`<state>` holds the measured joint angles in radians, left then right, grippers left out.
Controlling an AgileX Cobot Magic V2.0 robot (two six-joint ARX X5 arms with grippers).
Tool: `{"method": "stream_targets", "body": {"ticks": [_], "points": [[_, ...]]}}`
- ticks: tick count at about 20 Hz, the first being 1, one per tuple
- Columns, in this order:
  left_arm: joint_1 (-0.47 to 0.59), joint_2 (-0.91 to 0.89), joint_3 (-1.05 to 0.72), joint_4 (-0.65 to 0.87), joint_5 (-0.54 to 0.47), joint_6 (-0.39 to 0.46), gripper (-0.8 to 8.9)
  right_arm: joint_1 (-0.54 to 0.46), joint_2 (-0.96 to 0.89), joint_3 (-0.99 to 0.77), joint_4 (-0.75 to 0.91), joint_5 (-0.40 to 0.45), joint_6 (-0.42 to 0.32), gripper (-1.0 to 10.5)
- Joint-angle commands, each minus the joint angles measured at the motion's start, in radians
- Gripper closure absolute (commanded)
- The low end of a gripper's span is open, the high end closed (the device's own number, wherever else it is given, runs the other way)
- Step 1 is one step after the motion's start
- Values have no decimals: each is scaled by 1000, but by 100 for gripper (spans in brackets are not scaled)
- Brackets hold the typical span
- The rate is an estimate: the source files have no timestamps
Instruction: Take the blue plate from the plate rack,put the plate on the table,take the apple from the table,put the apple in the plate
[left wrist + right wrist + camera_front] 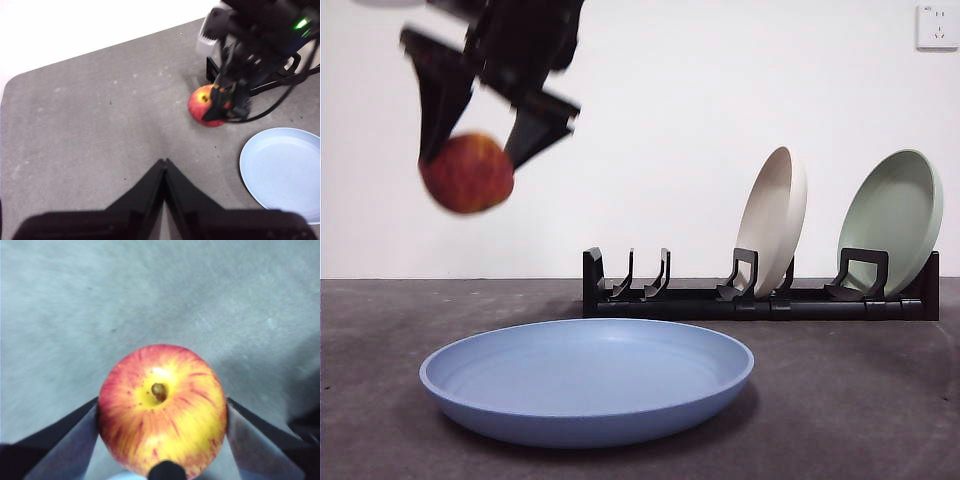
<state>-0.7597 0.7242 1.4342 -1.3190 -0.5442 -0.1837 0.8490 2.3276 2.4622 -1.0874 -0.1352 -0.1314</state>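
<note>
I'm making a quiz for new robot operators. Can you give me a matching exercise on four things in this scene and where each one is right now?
Things:
1. apple
2. blue plate
3. beige plate
4. left gripper

States:
A. standing upright in the plate rack
B. lying flat on the table
C. shut, holding nothing
D. held in the air by the right gripper

Pairs: 1-D, 2-B, 3-A, 4-C
</note>
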Motion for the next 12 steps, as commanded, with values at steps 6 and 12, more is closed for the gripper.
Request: {"method": "stream_targets", "body": {"ticks": [6,12], "points": [[4,-2,-5,2,-6,11,822,2,-402,-550,197,15,-6,951],[4,2,-5,2,-6,-5,822,2,-795,-1244,677,19,153,950]]}}
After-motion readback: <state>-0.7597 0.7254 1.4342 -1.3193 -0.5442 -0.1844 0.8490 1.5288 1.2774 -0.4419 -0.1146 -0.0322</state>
